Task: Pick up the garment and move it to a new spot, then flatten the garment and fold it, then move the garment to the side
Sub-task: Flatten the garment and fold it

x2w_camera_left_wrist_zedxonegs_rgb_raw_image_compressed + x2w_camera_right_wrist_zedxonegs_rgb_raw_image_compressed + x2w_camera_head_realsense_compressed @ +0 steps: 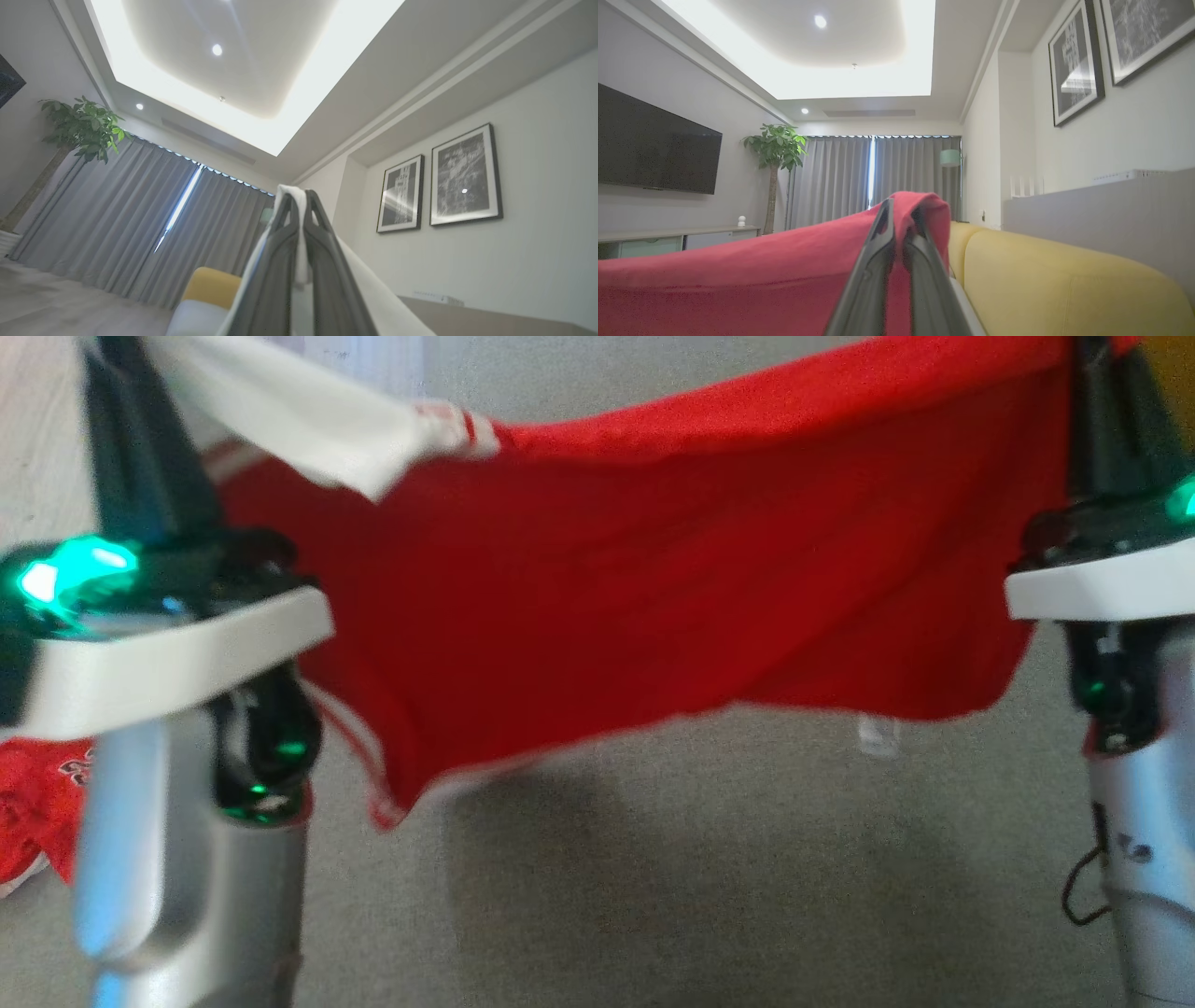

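Up at the top left of the head view, the left gripper [117,373] has its two dark fingers pressed together on the white sleeve end of the garment [653,597]. The left wrist view shows this plainly: a thin strip of white cloth is pinched between the fingers, pokes out over their tips, and drapes down on both sides.

The right gripper [1097,373] stands at the top right, likewise closed on the garment. In the right wrist view its fingers meet around a fold of red cloth that humps over the tips, with the rest of the red fabric spreading away to the left of that view.

Between the two grippers the garment hangs stretched out like a banner — red body, white sleeve with red stripes near the left gripper, white piping along the lower hem. It sags in the middle. Its lowest corner droops beside the left forearm, and a small white tag dangles off the lower edge toward the right. The grey surface [747,896] lies below it, with the garment's shadow on it.

More red cloth with print [37,803] lies at the lower left behind the left arm; whether it belongs to the same garment I cannot tell.

A yellow sofa [1064,280] sits just to the right of the right gripper in its wrist view.
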Robot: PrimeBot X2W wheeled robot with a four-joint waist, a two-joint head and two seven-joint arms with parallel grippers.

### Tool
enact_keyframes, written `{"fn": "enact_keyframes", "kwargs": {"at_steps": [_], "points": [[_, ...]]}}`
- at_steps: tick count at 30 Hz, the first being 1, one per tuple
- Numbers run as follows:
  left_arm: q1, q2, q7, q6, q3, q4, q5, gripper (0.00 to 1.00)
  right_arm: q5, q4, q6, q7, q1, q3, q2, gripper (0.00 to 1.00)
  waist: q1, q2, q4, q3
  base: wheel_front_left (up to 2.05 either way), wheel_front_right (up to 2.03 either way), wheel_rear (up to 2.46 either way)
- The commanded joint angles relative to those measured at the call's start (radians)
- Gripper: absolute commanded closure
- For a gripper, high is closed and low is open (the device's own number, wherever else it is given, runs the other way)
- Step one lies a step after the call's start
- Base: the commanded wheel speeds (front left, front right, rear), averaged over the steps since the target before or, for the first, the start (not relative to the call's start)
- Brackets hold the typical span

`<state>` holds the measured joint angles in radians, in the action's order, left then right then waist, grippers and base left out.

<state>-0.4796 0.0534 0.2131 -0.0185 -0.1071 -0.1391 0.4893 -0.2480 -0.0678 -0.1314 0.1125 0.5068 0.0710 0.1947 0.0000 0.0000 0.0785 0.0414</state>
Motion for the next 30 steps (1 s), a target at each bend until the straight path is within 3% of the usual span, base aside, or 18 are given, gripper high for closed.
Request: {"fn": "enact_keyframes", "kwargs": {"at_steps": [1,7,13,19,22,23,30], "points": [[-0.068,0.024,-0.032,-0.012,0.042,-0.093,0.027,1.00,-0.004,0.078,0.001,-0.032,0.042,0.021,0.017,1.00,0.0000,0.0000,0.005,0.002,0.00,0.00,0.00],[-0.121,0.051,-0.158,-0.067,0.056,-0.261,0.030,1.00,-0.002,0.226,0.001,-0.159,0.012,-0.019,0.021,1.00,0.0000,0.0000,0.011,-0.026,0.00,0.00,0.00],[-0.230,0.095,-0.275,-0.070,0.042,-0.143,0.037,1.00,0.017,0.220,0.001,-0.275,0.063,-0.027,0.025,1.00,0.0000,0.0000,0.019,-0.151,0.00,0.00,0.00],[-0.491,0.142,-0.291,-0.015,0.042,0.195,0.042,1.00,-0.007,-0.023,0.001,-0.269,0.325,0.024,0.090,1.00,0.0000,0.0000,0.012,-0.341,0.00,0.00,0.00],[-0.641,0.162,-0.228,0.016,0.042,0.382,0.019,1.00,-0.002,-0.204,0.001,-0.200,0.481,0.061,0.132,1.00,0.0000,0.0000,-0.003,-0.396,0.00,0.00,0.00],[-0.641,0.162,-0.228,0.016,0.042,0.382,0.019,1.00,-0.002,-0.204,0.001,-0.200,0.481,0.061,0.132,1.00,0.0000,0.0000,-0.003,-0.396,0.00,0.00,0.00],[-0.944,0.169,-0.068,0.063,0.026,0.680,-0.027,1.00,0.025,-0.531,0.001,0.017,0.791,0.034,0.137,1.00,0.0000,0.0000,-0.043,-0.447,0.00,0.00,0.00]]}}
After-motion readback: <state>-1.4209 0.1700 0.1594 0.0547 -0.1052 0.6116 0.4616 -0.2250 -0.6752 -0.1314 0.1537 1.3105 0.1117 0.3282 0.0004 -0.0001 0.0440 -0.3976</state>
